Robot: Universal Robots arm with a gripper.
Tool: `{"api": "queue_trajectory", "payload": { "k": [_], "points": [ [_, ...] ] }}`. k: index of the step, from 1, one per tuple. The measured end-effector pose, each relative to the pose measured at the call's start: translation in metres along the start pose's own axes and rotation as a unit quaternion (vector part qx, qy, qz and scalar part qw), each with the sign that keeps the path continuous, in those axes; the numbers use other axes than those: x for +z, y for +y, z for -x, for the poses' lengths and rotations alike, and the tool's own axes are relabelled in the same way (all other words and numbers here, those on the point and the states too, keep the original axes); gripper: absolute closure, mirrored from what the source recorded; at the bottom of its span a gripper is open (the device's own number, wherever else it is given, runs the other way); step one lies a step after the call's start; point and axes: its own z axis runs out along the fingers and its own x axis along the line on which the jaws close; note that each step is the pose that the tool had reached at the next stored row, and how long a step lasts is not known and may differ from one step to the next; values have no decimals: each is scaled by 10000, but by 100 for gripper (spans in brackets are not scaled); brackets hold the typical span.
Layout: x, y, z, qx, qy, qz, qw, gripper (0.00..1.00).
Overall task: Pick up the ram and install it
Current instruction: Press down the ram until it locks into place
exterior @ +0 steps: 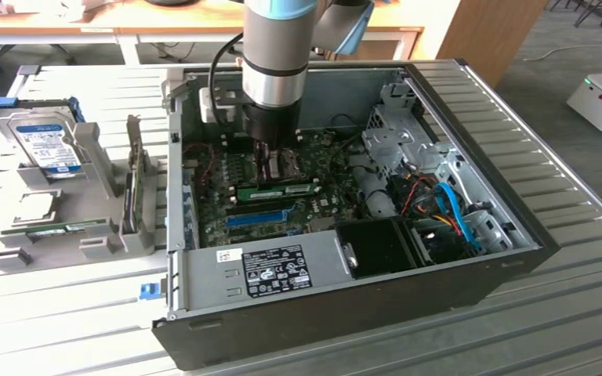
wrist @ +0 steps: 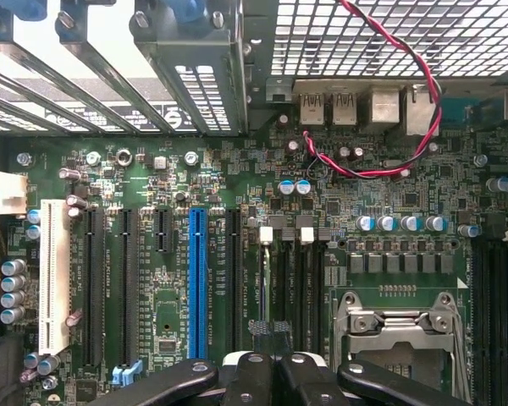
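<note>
Green ram [exterior: 278,190] lies seated on the motherboard [exterior: 322,204]; gripper [exterior: 270,160] above, fingers closed (tips hidden, holding nothing visible).

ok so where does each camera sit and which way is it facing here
Exterior view: off the arm, above and in front of the open computer case, looking down into it; the arm's lower segments and the gripper show over the motherboard.
Wrist view: on the wrist, facing straight down at the motherboard; the shut gripper shows at the edge.
Shared: the blue slot and the motherboard.
</note>
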Motion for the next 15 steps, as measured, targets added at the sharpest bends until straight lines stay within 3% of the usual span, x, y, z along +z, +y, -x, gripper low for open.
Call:
{"api": "queue_trajectory", "payload": {
  "k": [15],
  "points": [
    [21,-1,0,0,-1,0,10000,89]
  ]
}}
